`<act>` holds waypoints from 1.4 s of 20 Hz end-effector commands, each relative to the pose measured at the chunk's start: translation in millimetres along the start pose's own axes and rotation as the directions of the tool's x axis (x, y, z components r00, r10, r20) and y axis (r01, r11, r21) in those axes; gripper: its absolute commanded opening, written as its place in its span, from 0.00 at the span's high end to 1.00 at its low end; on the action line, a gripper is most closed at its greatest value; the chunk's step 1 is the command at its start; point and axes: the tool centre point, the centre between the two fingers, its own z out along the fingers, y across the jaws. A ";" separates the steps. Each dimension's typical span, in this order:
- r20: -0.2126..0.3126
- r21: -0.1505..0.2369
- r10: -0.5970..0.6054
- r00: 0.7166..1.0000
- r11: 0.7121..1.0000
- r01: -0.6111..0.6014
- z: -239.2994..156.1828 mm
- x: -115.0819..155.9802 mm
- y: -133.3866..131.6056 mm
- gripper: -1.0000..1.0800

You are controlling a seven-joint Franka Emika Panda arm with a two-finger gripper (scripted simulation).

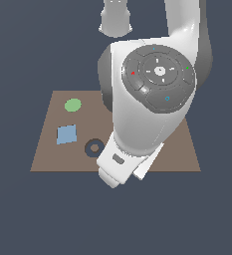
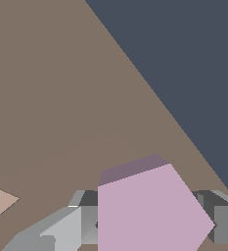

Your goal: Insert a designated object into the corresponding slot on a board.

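gripper (image 2: 152,228): you see its grey fingers (image 2: 61,230) on either side of the pink pentagon block in the wrist view; the jaws are clamped on that block. in the exterior view the arm's body hides the fingers from you.
pink pentagon block (image 2: 149,211): held between the fingers, flat pale-pink face toward the wrist camera, a darker side face along its upper edge. it sits over the brown surface; you cannot tell whether it touches it.
board (image 1: 48,149): large flat brown rectangle on the dark floor. in the wrist view it fills most of the frame behind the block.
slot: you cannot locate it in either view; the arm covers the board's middle and its side at 3 o'clock in the exterior view.
arm (image 1: 147,99): white body over the board's centre, with its lower end reaching toward 6 o'clock past the board's near edge.
green disc (image 1: 72,105): at 10 o'clock on the board.
blue square (image 1: 66,134): at 9 o'clock, below the disc.
dark ring (image 1: 94,147): at 7 o'clock, just beside the arm's lower end.
tan piece (image 2: 0,202): only a corner shows in the wrist view, lying on the board well apart from the block.
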 end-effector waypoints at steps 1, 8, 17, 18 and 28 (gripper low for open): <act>0.001 0.001 0.000 1.000 1.000 0.000 0.4 -0.4 -0.5 1.00; 0.001 0.001 0.003 1.000 1.000 -0.003 0.1 -7.3 -6.2 1.00; 0.001 0.001 0.015 1.000 1.000 -0.015 -1.2 -30.9 -26.2 1.00; 0.001 0.000 0.017 1.000 1.000 -0.017 -1.4 -34.7 -29.5 1.00; 0.001 0.000 0.042 0.999 0.999 -0.042 -4.1 -85.6 -74.3 1.00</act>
